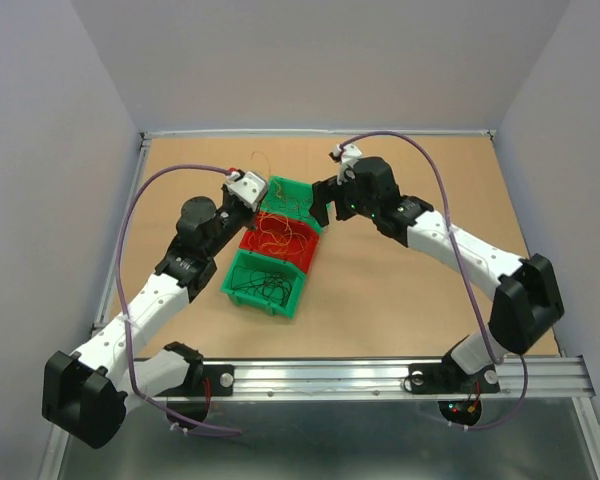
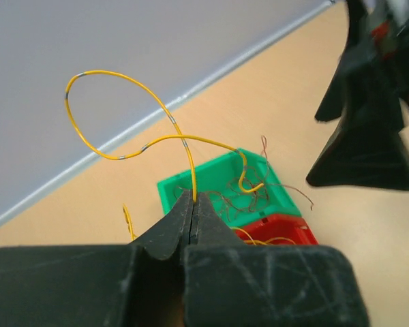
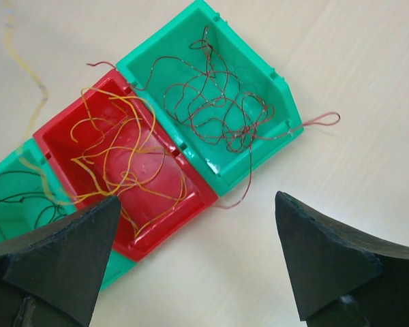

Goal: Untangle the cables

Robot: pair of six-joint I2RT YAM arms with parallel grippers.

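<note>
My left gripper [image 2: 193, 197] is shut on a thin yellow cable [image 2: 116, 73], which loops up above the jaws and trails down into the red bin. In the top view this gripper [image 1: 252, 190] hovers at the far green bin's left edge. My right gripper [image 3: 197, 197] is open and empty, above the table just right of the bins, and also shows in the top view [image 1: 325, 208]. Reddish cables [image 3: 215, 102] lie in the far green bin [image 3: 281, 85], orange-yellow cables [image 3: 116, 150] in the red bin [image 3: 191, 178], dark cables [image 3: 17, 201] in the near green bin [image 3: 0, 170].
The three bins stand in a row in the middle of the wooden table [image 1: 430, 170]. A reddish strand [image 3: 320, 121] hangs over the far bin's rim onto the table. Thick purple cables [image 1: 450, 220] arc over both arms. Grey walls close in the table.
</note>
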